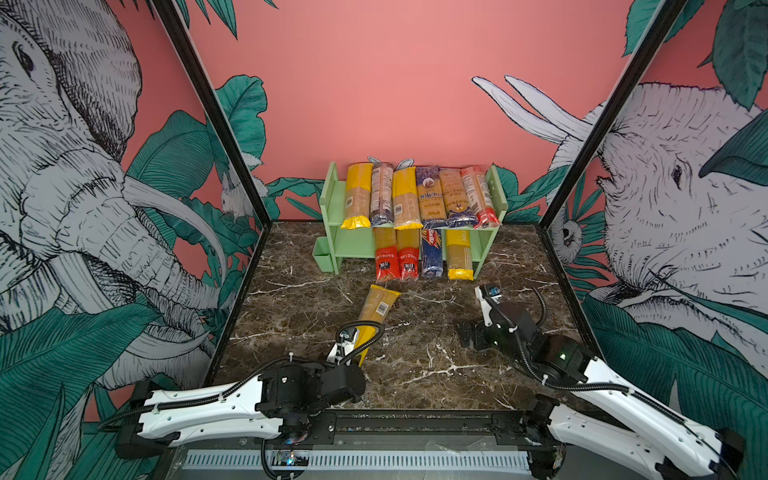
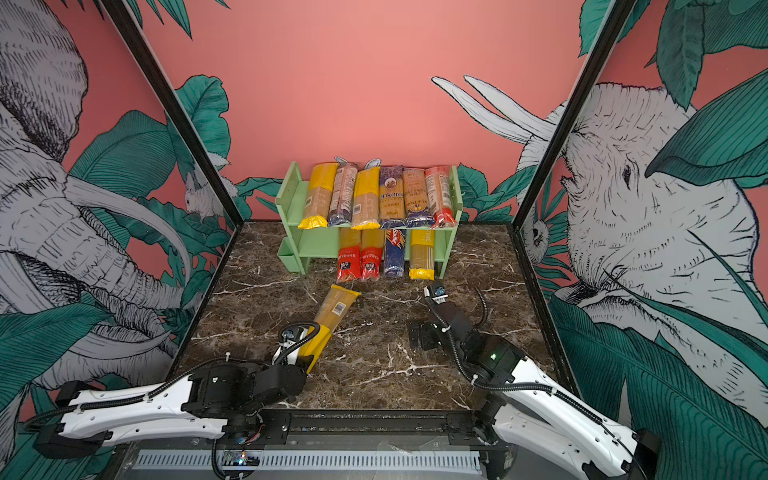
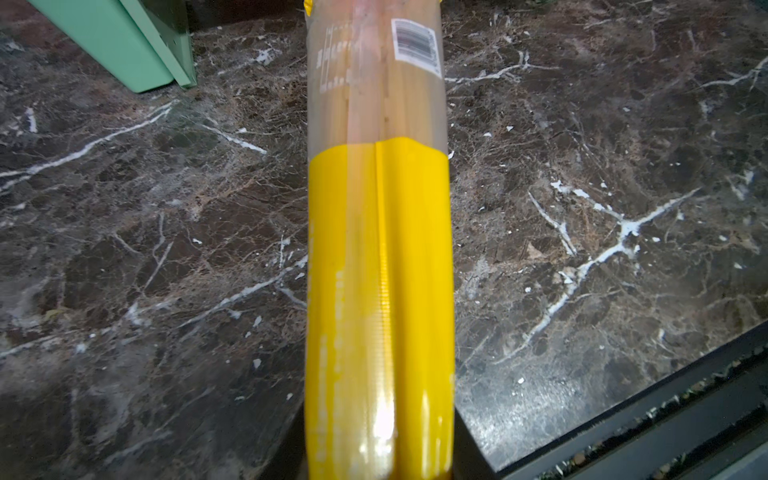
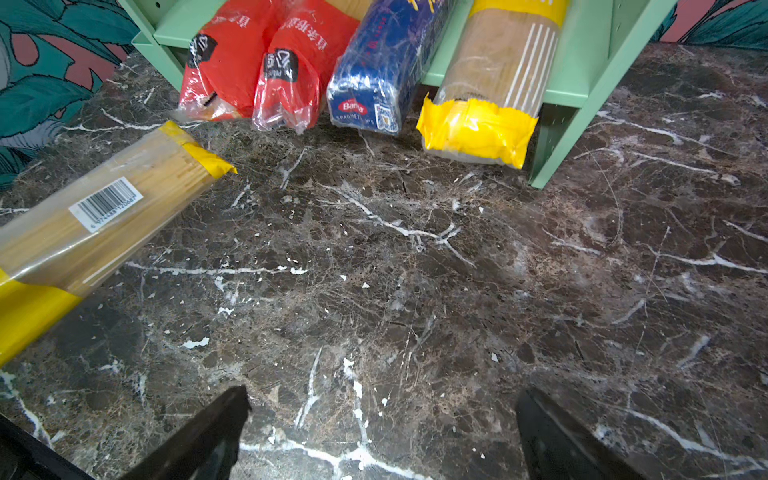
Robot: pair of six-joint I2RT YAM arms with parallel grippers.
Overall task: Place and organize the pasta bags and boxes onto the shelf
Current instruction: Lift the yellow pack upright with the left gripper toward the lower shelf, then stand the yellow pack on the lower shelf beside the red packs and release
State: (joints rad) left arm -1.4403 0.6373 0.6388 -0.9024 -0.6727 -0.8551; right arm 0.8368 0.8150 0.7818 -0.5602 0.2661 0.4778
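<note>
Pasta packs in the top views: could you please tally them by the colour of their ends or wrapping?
Yellow packs: 4
Red packs: 3
Blue packs: 4
Total: 11

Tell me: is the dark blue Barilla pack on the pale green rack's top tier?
No, the dark blue Barilla pack lies on the lower tier of the pale green rack.

Yellow-ended spaghetti pack (image 3: 378,249) (barcode (image 3: 417,45) up), marble tabletop (image 3: 166,249), green shelf (image 3: 124,45) nearby
</note>
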